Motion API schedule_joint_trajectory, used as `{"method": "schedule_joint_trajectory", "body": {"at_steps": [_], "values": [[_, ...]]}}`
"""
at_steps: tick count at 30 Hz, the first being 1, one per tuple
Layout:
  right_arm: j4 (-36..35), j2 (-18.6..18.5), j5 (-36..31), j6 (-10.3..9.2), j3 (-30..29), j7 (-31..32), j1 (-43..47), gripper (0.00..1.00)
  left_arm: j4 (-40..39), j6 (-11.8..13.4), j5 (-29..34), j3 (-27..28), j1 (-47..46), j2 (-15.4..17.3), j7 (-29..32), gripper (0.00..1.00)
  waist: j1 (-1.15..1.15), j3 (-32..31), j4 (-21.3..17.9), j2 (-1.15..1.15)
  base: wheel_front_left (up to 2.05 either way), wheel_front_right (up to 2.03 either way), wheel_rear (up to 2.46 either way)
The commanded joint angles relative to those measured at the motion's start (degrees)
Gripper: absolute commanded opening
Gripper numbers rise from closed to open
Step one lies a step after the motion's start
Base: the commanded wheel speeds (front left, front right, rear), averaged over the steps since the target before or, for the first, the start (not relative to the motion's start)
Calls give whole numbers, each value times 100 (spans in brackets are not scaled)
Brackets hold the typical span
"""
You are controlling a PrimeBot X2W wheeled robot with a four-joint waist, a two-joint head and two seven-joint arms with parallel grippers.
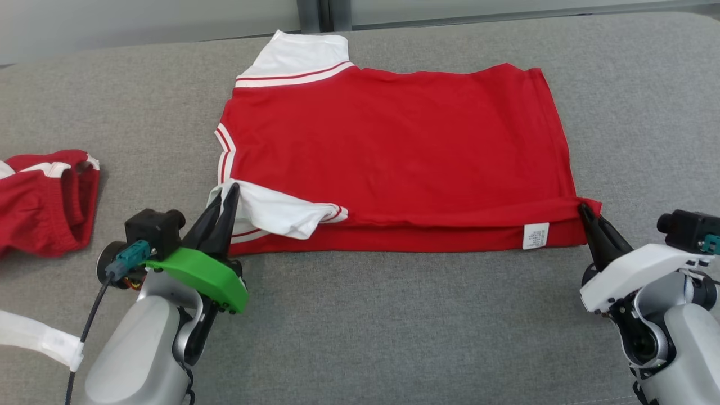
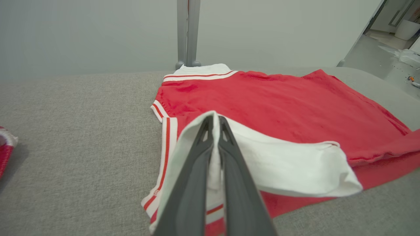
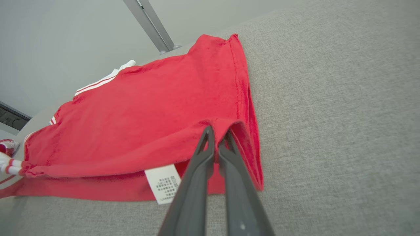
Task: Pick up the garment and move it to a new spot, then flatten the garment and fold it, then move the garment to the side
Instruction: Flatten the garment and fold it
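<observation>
The garment is a red shirt with white, red-striped sleeves, spread on the grey cushion with its near edge lifted and folded over. My left gripper is shut on the white near sleeve, the cloth pinched between the dark fingers. My right gripper is shut on the red hem corner at the near right, just beside the white care label. The garment's far sleeve lies flat at the back.
A second red and white piece of clothing lies crumpled at the left edge of the cushion. A grey post and pale wall stand behind. Bare cushion stretches in front of the garment and to its right.
</observation>
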Motion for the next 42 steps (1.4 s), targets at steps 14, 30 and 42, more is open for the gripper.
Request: {"method": "schedule_joint_trajectory", "body": {"at_steps": [14,30,42], "values": [[1245,-65,-144,-9,400,-829,-956,100,1405,-23,-173,-478,-1021,-149,-459,100,0,190,-50,0,0,0,0],[1238,-246,-571,-8,476,-994,-366,100,839,5,299,225,437,-139,-469,100,0,123,30,0,0,0,0],[1984,-36,-938,-8,715,-680,-879,38,1903,-22,281,80,-256,-370,-466,29,0,279,19,0,0,0,0]]}}
